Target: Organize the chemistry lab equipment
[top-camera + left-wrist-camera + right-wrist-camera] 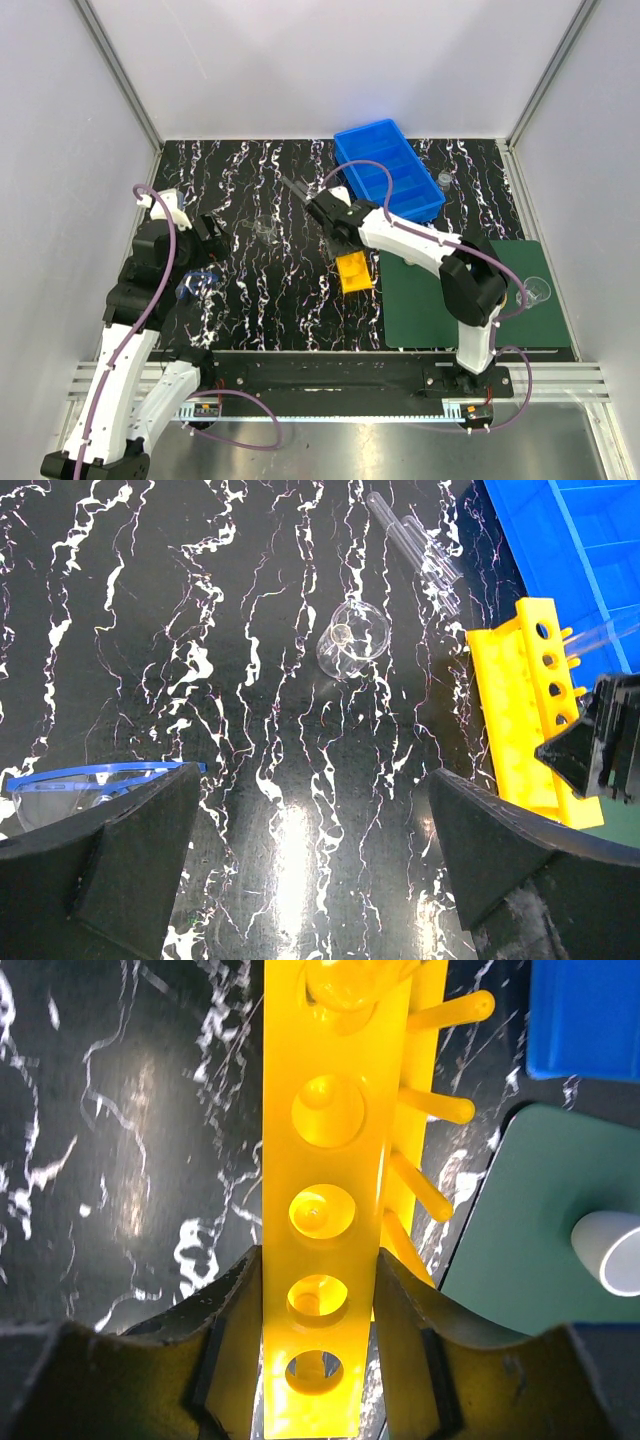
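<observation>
Right wrist view has my right tool [318,1265] closed on the sides of the yellow rack [325,1110], which sits mid-counter, somewhat toward the near edge. I'm gripping near one end, so a lift could swing the rack and tip the glass tube [350,985] out of its end hole. My left tool [312,780] hangs spread apart, holding nothing.
</observation>
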You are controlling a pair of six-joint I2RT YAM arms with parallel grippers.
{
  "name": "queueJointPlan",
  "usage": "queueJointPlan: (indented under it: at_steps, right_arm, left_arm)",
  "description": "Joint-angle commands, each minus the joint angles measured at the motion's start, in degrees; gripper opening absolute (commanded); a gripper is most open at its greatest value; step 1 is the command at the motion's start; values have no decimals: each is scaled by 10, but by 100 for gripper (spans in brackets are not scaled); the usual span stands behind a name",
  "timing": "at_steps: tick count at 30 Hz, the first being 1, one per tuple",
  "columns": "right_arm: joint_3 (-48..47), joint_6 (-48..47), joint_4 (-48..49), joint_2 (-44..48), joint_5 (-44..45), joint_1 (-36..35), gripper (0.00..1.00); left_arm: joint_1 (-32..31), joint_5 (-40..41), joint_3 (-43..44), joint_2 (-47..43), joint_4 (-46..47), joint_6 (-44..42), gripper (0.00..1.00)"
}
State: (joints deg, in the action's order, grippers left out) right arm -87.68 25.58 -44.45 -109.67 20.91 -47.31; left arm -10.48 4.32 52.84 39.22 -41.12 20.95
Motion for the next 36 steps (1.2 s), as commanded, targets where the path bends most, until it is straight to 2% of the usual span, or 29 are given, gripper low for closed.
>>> queueJointPlan:
  at_steps: [1,16,22,26,36]
  right_arm:
    - [49,-45,32,66,-46,-23,27]
    - [163,-114,79,179,-188,-64,25]
    - [151,-156,58,169,-185,-84,25]
    - [144,-178,44,147,-143,-96,24]
    - [171,-245,69,122,-119,-134,24]
  left_arm:
    - [-2,13,13,2,8,-9,99]
    - [-3,13,16,10,9,-12,99]
    - [-4,16,18,12,9,-14,99]
    - [-4,14,17,9,8,-14,99]
    - [-7,16,13,9,9,-14,99]
